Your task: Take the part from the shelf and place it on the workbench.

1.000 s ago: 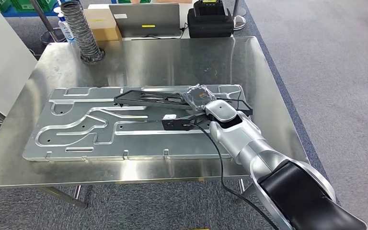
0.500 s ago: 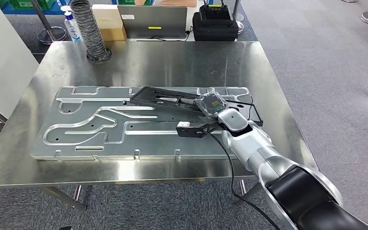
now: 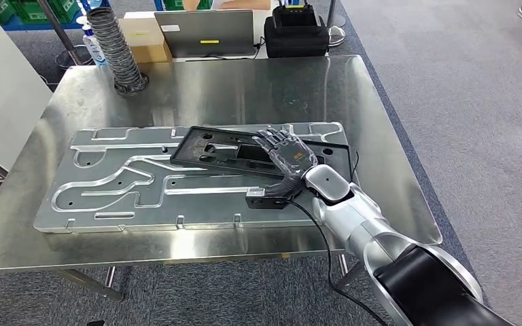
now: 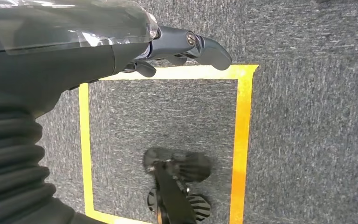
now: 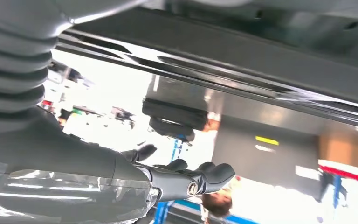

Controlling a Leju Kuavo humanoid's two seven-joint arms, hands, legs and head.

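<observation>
From nine o'clock in the head view, the long machined aluminium plate with milled channels (image 3: 129, 180) lies flat along the stainless-steel workbench (image 3: 245, 85), while a grey corrugated hose (image 3: 117, 47) stands at about eleven o'clock near the far edge, with a grey laptop (image 3: 211, 30) and a black case (image 3: 296, 34) beyond it toward twelve and one. Near the centre, the flat black plastic frame part (image 3: 231, 151) now rests on the aluminium plate; half a second ago it was tilted and pinched in the right hand, and now it has dropped level. At about three o'clock from the part, the right hand (image 3: 287, 151) has let go: its fingers (image 3: 272, 138) are spread apart above the part's near end, holding nothing, whether grazing the frame or just clear of it I cannot tell. The left hand (image 4: 186, 46) hangs low over grey carpet marked with yellow tape, its fingers loosely extended and empty. I judge the placement essentially done; what remains is drawing the right arm back without dragging the part or snagging the black cable (image 3: 316, 224) trailing off the near edge.
</observation>
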